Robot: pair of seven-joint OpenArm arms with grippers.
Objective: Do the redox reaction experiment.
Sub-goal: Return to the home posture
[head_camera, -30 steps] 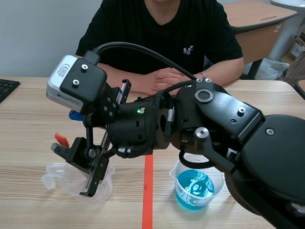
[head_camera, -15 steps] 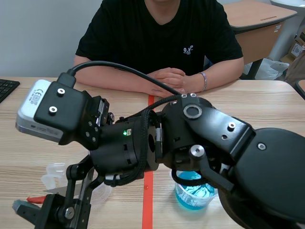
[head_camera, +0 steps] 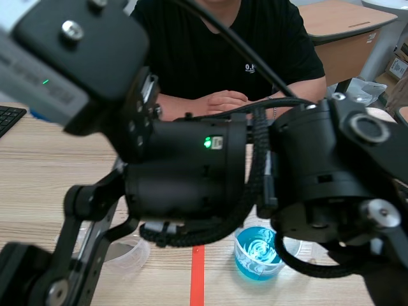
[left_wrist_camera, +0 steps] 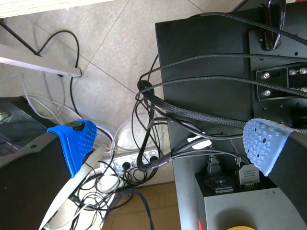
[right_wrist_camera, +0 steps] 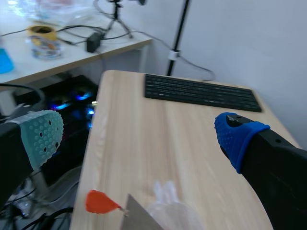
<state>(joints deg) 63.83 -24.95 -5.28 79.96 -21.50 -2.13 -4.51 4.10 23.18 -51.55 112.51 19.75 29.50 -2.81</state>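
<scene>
The right gripper (right_wrist_camera: 141, 136) is hanging wide open, holding nothing; the left gripper (left_wrist_camera: 170, 141) is gaping too. The red-tipped metal piece (right_wrist_camera: 103, 202) and clear cup (right_wrist_camera: 170, 211) are sitting just under the right one. I think it has just let go of the metal piece and is moving away.

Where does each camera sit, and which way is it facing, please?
Scene view: between the arms, facing across the table toward the seated person; the right arm fills most of it.
Left wrist view: left arm, facing floor cables off the table; its open end effector shows.
Right wrist view: right arm, facing along the table; its open end effector shows.
Shared: scene and right wrist views both show the keyboard.
</scene>
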